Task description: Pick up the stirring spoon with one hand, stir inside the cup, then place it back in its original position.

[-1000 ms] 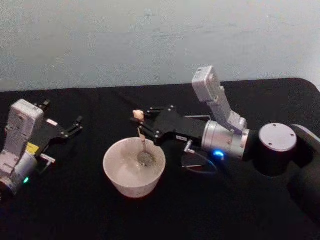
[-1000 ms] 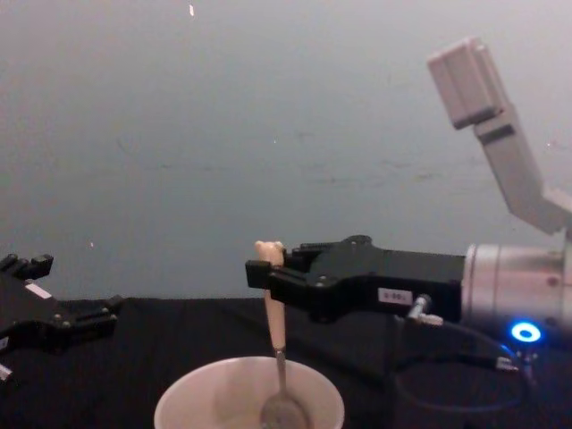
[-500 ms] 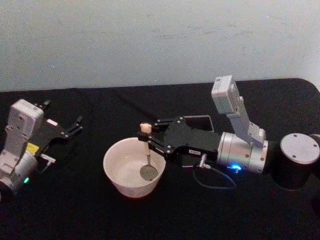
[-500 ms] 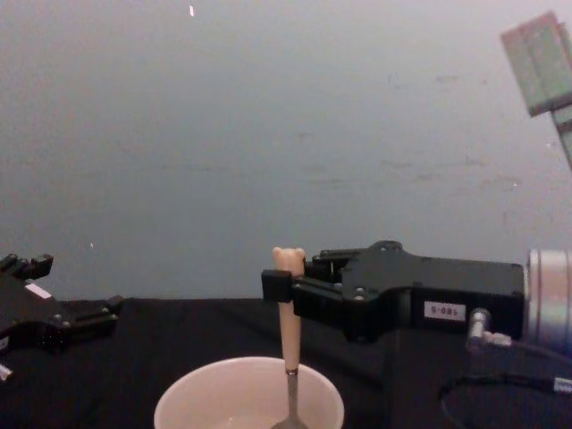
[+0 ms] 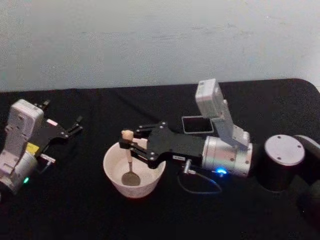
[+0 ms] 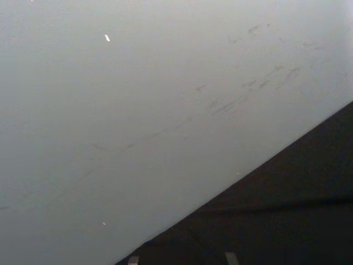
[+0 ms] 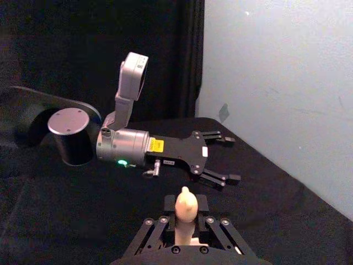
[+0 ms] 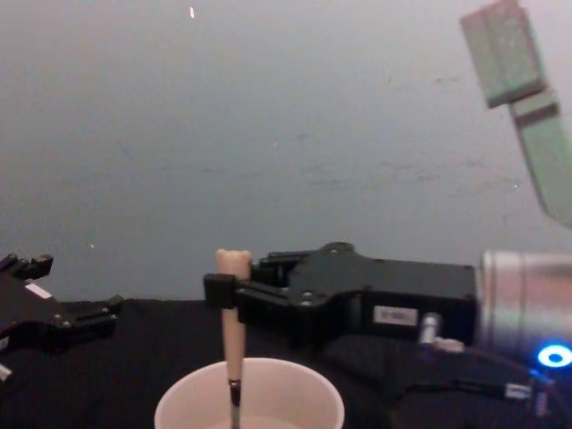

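The cream-white cup (image 5: 145, 187) stands on the black table in front of me. My right gripper (image 5: 129, 145) reaches in from the right and is shut on the beige handle of the stirring spoon (image 5: 130, 178). The spoon hangs upright, its silver bowl down inside the cup's left half. In the chest view the bear-topped spoon (image 8: 233, 326) drops from the right gripper (image 8: 223, 291) into the cup (image 8: 295, 402). The right wrist view shows the spoon's bear head (image 7: 186, 205) between the closed fingers. The dark grey holder (image 5: 196, 124) stands behind the right arm. My left gripper (image 5: 75, 126) rests open at the far left.
The table's black cloth runs back to a pale wall. A loose cable (image 5: 200, 187) hangs under the right wrist. From the right wrist view, the left gripper (image 7: 225, 158) is seen farther off with its fingers spread. A black round arm base (image 5: 283, 160) sits at the right.
My right gripper has carried the spoon leftward across the cup, from its right side to its left half. The left arm has not moved.
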`<state>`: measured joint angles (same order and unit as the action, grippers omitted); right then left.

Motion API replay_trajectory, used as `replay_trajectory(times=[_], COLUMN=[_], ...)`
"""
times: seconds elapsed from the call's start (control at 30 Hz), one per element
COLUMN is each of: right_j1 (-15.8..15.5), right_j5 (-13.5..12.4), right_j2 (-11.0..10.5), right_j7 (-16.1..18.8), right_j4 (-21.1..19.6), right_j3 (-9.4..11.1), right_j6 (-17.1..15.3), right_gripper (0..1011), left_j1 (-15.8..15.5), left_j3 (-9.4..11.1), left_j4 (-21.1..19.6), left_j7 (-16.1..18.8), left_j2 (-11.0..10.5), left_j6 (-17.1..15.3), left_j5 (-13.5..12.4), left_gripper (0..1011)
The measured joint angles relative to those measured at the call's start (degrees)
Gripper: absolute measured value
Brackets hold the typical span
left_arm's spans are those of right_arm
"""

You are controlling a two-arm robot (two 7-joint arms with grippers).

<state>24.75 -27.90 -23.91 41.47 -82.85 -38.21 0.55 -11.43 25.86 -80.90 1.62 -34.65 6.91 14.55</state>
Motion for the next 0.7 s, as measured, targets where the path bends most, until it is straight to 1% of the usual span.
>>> replay_trajectory(times=[0.27,0.3,0.37,0.53,0.7], right_j1=[3.0,3.0,4.1,5.6,6.8], right_j5=[1.5,1.5,2.2,3.0,4.0], right_j2=[3.6,3.6,4.8,6.2,7.4], right_j7=[-0.9,-0.9,-1.1,-1.6,-2.6], right_j4=[5.6,5.6,7.8,10.7,13.4], right_j3=[-1.4,-1.4,-1.7,-1.9,-1.3], right_j6=[0.6,0.6,0.9,1.4,1.9], right_gripper=[212,212,212,212,212], left_j1=[0.0,0.0,0.0,0.0,0.0], left_j3=[0.0,0.0,0.0,0.0,0.0], left_j4=[0.0,0.0,0.0,0.0,0.0], left_j7=[0.0,0.0,0.0,0.0,0.0], left_j2=[0.0,0.0,0.0,0.0,0.0], left_j6=[0.0,0.0,0.0,0.0,0.0], left_j5=[0.0,0.0,0.0,0.0,0.0], left_gripper=[1001,1001,1001,1001,1001])
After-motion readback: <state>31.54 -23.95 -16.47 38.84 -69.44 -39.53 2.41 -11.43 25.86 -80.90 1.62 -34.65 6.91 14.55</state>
